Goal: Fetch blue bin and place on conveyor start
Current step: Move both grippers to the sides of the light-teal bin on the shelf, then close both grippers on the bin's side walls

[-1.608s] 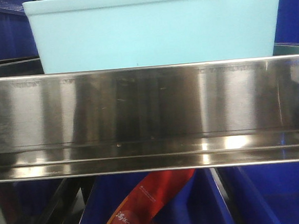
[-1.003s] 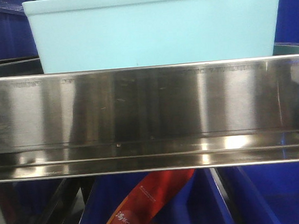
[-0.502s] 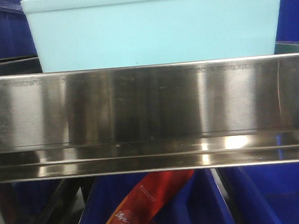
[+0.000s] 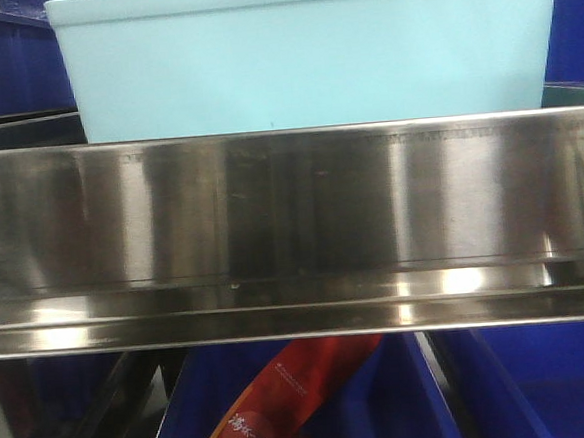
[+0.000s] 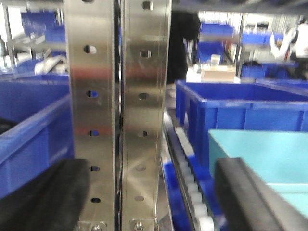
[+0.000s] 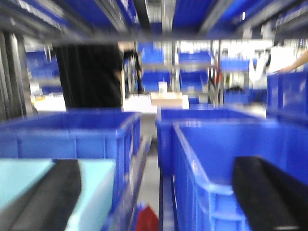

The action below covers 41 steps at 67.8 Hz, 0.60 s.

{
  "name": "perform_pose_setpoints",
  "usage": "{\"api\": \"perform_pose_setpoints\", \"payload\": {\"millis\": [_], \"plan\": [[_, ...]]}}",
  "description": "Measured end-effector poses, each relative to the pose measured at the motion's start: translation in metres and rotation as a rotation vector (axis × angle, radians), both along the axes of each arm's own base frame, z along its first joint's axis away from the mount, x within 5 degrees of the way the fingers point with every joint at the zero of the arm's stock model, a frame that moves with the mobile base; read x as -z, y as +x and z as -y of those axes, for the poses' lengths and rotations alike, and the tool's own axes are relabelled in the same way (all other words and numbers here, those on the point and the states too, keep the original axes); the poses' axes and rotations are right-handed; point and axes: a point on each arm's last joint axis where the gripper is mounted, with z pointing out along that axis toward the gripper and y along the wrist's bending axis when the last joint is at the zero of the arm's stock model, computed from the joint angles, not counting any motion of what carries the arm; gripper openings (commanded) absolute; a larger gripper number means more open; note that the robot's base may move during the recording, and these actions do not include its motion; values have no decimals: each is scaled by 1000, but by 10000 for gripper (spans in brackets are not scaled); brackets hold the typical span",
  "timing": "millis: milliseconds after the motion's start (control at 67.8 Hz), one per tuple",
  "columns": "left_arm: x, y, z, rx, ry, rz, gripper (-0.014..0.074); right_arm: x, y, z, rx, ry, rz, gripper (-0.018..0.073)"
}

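The blue bin (image 4: 301,58), a pale turquoise tub, sits on the shelf behind the steel rail and fills the top of the front view. In the left wrist view its corner (image 5: 269,154) shows at lower right. My left gripper (image 5: 149,195) is open, and its right finger (image 5: 250,197) overlaps the bin's near edge. In the blurred right wrist view the bin (image 6: 96,187) is at lower left. My right gripper (image 6: 156,195) is open, with its left finger (image 6: 45,197) over the bin. The conveyor start is out of view.
A shiny stainless rail (image 4: 291,209) spans the front view below the bin. Perforated steel uprights (image 5: 115,120) stand between the left fingers, with a roller track (image 5: 187,175) beside them. Dark blue bins (image 5: 231,113) (image 6: 221,149) flank the tub. A red packet (image 4: 285,405) lies on the lower shelf.
In the front view the bin has shifted slightly to the right, and the reflections on the rail have moved.
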Motion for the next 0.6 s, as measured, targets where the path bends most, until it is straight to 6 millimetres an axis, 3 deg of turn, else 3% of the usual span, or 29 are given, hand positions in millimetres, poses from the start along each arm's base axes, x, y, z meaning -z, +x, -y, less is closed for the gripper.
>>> {"api": "perform_pose_setpoints", "payload": {"millis": [133, 295, 457, 605], "plan": [[-4, 20, 8, 113, 12, -86, 547, 3, 18, 0, -18, -44, -106, 570], [-10, 40, 34, 392, 87, -171, 547, -9, 38, -7, -109, -65, -219, 570], [-21, 77, 80, 611, 131, -270, 547, -23, 67, -15, -187, -73, -340, 570], [-36, 123, 119, 663, 141, -359, 547, -37, 101, -20, -210, -79, -461, 570]]}}
